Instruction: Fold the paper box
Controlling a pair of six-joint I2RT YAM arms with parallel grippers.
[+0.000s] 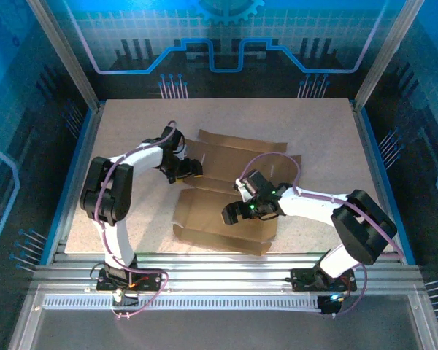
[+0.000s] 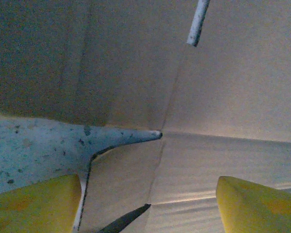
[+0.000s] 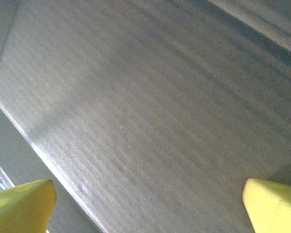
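paper box (image 1: pixel 204 219) under left gripper (image 1: pixel 186 170), right gripper (image 1: pixel 236 198)

Bare table (image 1: pixel 131 124) free along the top and right of the top view, paper box (image 1: pixel 212 219) spread across the centre, left arm (image 1: pixel 109 189) crowding the left edge, right arm (image 1: pixel 358 226) filling lower right, narrow cardboard gap between both, frame posts (image 1: pixel 60 47) hemming the sides.

Top cam: high, behind arm bases (image 1: pixel 128 277), looks down on whole table (image 1: pixel 131 124). Wrist cams: pressed close to paper box (image 2: pixel 223 87), lenses facing its cardboard. All three share it.
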